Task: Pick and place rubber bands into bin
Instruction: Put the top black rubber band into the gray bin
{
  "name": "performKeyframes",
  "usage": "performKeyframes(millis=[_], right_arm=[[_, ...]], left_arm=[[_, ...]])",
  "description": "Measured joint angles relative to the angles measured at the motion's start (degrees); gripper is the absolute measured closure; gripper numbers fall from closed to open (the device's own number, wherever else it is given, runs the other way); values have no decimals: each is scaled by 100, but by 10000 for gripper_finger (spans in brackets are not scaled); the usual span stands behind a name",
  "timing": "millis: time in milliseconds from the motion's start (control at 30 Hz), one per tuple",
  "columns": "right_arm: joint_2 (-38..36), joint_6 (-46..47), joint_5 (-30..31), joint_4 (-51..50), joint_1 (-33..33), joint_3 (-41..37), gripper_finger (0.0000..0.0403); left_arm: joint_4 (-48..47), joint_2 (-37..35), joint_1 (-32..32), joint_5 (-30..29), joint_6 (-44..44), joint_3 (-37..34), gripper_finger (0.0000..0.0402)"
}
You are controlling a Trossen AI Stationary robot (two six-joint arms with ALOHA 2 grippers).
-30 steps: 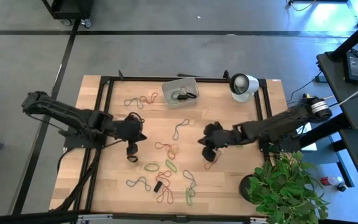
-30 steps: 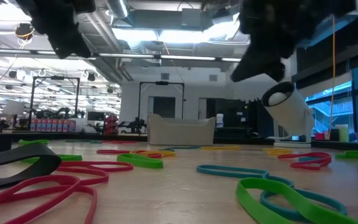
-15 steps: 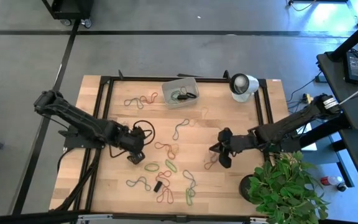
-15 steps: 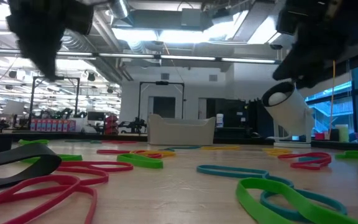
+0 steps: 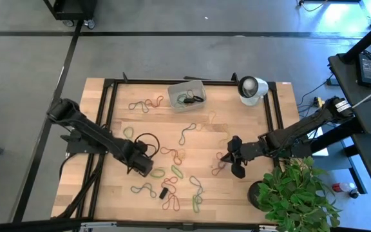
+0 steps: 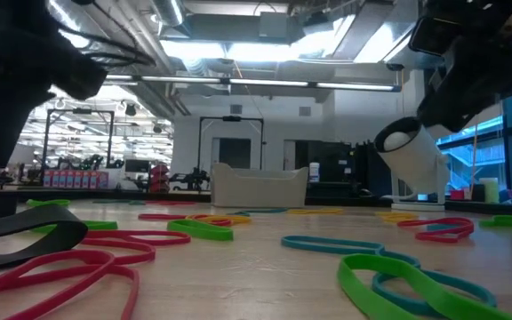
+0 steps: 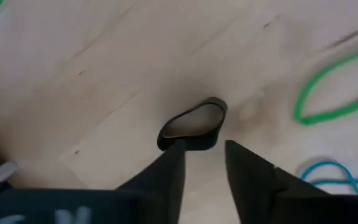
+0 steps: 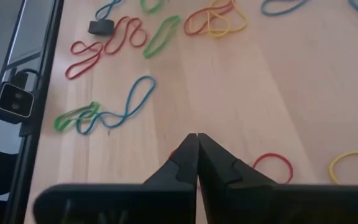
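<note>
While our right gripper (image 8: 197,146) hangs clenched over the table (image 5: 237,122), our left gripper (image 7: 204,155) stands released just above a black rubber band (image 7: 191,124).

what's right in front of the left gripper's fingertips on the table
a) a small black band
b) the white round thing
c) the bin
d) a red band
a: in the left wrist view the left gripper has its fingers parted just behind a small black rubber band lying flat on the bare wood, with a green band off to one side.
</note>
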Motion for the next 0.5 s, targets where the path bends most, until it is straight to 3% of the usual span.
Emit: performKeyframes(millis=[233,367,500], right_arm=[[0,-143,-144,-7,0,0,393],[0,-142,-245,-8,-2,0,393],[2,-141,-282,-7,34,0,393]], left_arm=[[23,551,-29,-302,-676,0,226],[127,925,-15,-362,-833,-2,224],[465,1261,63,59,-628,17,249]])
